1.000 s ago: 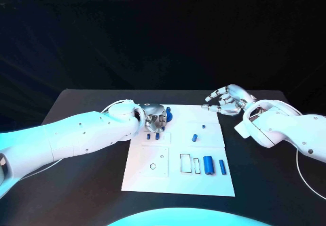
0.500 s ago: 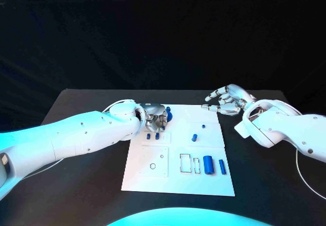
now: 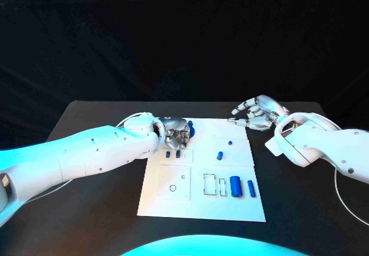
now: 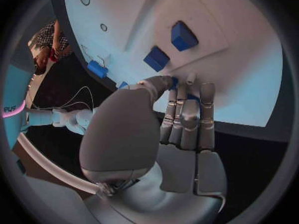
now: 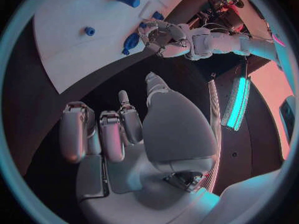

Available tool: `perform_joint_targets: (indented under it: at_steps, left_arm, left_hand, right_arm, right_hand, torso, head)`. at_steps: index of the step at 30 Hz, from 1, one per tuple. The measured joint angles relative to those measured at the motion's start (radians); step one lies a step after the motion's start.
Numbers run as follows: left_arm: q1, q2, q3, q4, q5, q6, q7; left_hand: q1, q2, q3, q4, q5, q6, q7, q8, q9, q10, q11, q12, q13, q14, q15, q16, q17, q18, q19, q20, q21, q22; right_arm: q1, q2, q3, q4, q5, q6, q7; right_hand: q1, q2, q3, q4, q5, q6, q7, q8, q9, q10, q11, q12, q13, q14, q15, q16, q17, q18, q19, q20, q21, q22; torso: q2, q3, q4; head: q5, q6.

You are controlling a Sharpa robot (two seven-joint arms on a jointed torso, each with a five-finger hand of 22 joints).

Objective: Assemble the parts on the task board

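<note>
The white task board (image 3: 201, 205) lies in the middle of the black table. My left hand (image 3: 175, 135) is over the board's far left corner, its thumb and fingers closed round a blue part (image 3: 191, 129); the left wrist view shows that blue part (image 4: 175, 82) between thumb and fingers (image 4: 187, 112). In the right wrist view the same left hand (image 5: 163, 35) sits against the blue part (image 5: 131, 43). My right hand (image 3: 257, 114) hovers past the board's far right corner, fingers apart and holding nothing.
Two small blue pieces (image 3: 172, 154) stand just near of the left hand. A blue peg (image 3: 220, 156) and a smaller one (image 3: 231, 143) sit mid-board. Two blue cylinders (image 3: 236, 186) (image 3: 251, 187) lie beside rectangular slots at the near right.
</note>
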Motion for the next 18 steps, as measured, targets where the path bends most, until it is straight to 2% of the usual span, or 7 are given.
perform_joint_targets:
  at_steps: [2,4,10,18]
  left_arm:
    - [0.0,0.0,0.0,0.0,0.001,0.001,0.0]
    - [0.0,0.001,0.0,-0.001,0.001,0.001,0.0]
    - [0.0,0.003,0.0,-0.003,0.004,0.0,0.0]
    - [-0.002,0.002,-0.001,-0.009,0.012,-0.01,0.004]
  left_hand:
    - [0.0,0.0,0.003,-0.003,0.0,0.004,0.004,-0.003,-0.001,0.008,0.003,-0.007,-0.002,0.0,0.0,0.005,0.0,0.0,0.0,0.0,0.006,0.003]
    - [0.002,0.002,0.013,-0.013,-0.002,0.022,0.003,-0.005,-0.001,0.028,-0.002,-0.011,-0.009,0.012,0.001,0.015,0.014,0.0,0.005,0.002,0.018,0.016]
    - [0.011,0.022,0.033,-0.044,-0.004,0.077,-0.012,-0.008,0.004,0.092,-0.019,-0.029,-0.009,0.049,-0.016,0.037,0.058,-0.001,0.038,-0.013,0.059,0.064]
    - [0.003,0.03,0.041,-0.058,-0.005,0.098,-0.013,-0.017,0.011,0.122,-0.025,-0.057,-0.013,0.066,-0.019,0.043,0.082,-0.001,0.059,-0.02,0.083,0.098]
  right_arm:
    - [0.0,0.0,0.0,0.0,0.0,0.0,0.0]
    - [0.0,0.0,0.0,0.0,0.0,0.0,0.0]
    - [0.0,0.0,0.0,0.0,0.0,0.0,0.0]
    - [0.0,0.0,0.0,0.001,0.0,0.0,-0.001]
  right_hand:
    - [0.0,0.0,0.0,0.0,0.0,0.0,0.0,0.0,0.0,0.0,0.0,0.0,0.0,0.0,0.0,0.0,0.0,0.0,0.0,0.0,0.0,0.0]
    - [0.0,0.0,0.0,0.0,0.0,0.0,0.0,0.0,0.0,0.0,0.0,0.0,0.0,0.0,0.0,0.0,0.0,0.0,0.0,0.0,0.0,0.0]
    - [0.0,0.0,0.0,0.0,0.0,0.0,0.0,0.0,0.0,0.0,0.0,0.0,0.0,0.004,-0.004,0.0,0.0,0.0,0.0,0.0,0.0,0.0]
    - [0.0,0.0,0.0,0.0,0.0,0.0,0.0,0.004,0.0,0.0,0.0,0.0,0.0,0.004,-0.004,0.0,0.0,0.0,0.0,0.0,0.0,0.0]
  torso:
    - [0.0,-0.0001,-0.0001]
    - [0.0,-0.0002,-0.0004]
    - [0.0,-0.0001,-0.0006]
    - [0.0,0.0003,-0.0006]
  head:
    - [0.0,0.0]
    - [0.0,0.0]
    - [0.0,-0.001]
    - [-0.001,0.0]
